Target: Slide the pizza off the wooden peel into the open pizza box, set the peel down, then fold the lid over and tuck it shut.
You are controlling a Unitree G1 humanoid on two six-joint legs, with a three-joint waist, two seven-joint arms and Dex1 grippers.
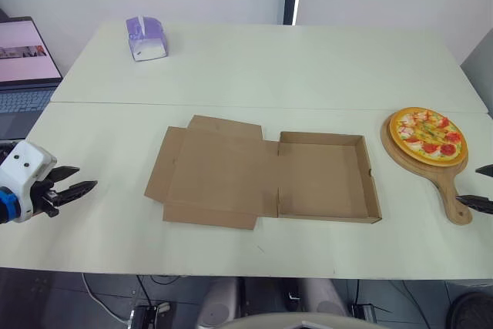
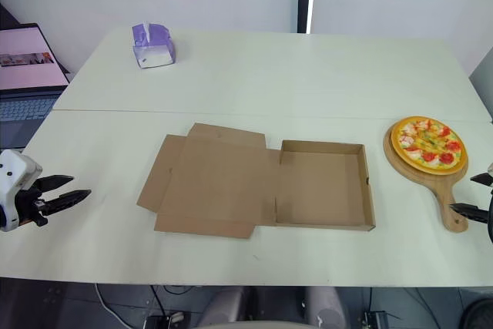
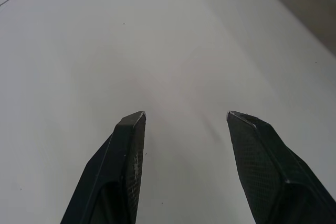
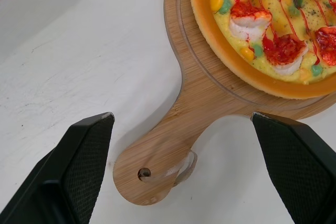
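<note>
Well ahead of your left claw (image 1: 86, 177), slightly to its right, a small purple-and-white tissue pack (image 1: 146, 38) sits on the pale cream tabletop (image 1: 308, 67). Ahead-left of that claw stands an open grey laptop with a pink screen (image 1: 23, 59).

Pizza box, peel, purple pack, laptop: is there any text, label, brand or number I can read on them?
No text can be read here.
pizza box: plain brown cardboard, no print visible.
wooden peel: bare wood, no mark or brand.
purple pack: any print is too small to read.
laptop screen: pink page, its content too blurred to read.
</note>
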